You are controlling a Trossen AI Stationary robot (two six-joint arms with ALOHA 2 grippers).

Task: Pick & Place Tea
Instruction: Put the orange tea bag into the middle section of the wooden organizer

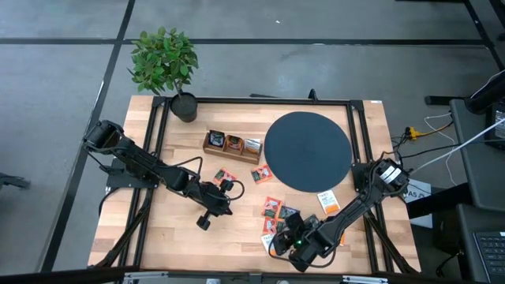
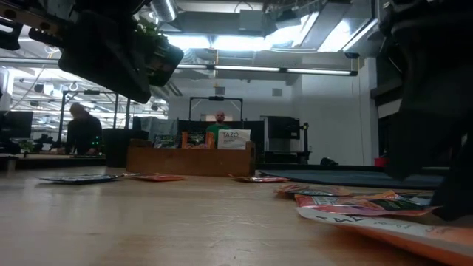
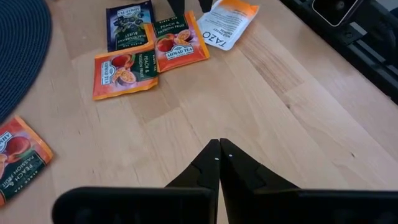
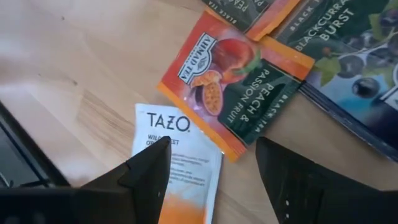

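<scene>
The right tool [image 4: 211,163] hangs low over the near right part of the counter [image 1: 237,229], its two dark fingers spread wide with nothing between them, straddling a white-and-orange sachet [image 4: 180,168] printed TAZO and the corner of a red-orange peach sachet [image 4: 233,87] that overlaps it. Just beyond lies a dark blackcurrant sachet [image 4: 348,50], part of the loose cluster of tea [image 1: 278,213] scattered between this tool and the black round disc [image 1: 308,150]. These packets look like thin printed foil or paper: very light, flat, a little glossy, likely to slide or flex rather than resist, and hard to lift from the bare wood because they lie flush. A sensible hold would be across one free edge or a slightly raised corner, with one finger pressing down to tip it up; the overlap at the peach packet risks picking up two at once. The left tool [image 3: 219,163] waits over the middle of the counter, fingers pressed together, empty, with more sachets beyond it. At the far side stands the long wooden compartment tray [image 1: 231,147], already holding a few sachets upright in its slots. The counter is pale planked wood with a smooth finish; the disc looks matte and finely ribbed.
</scene>
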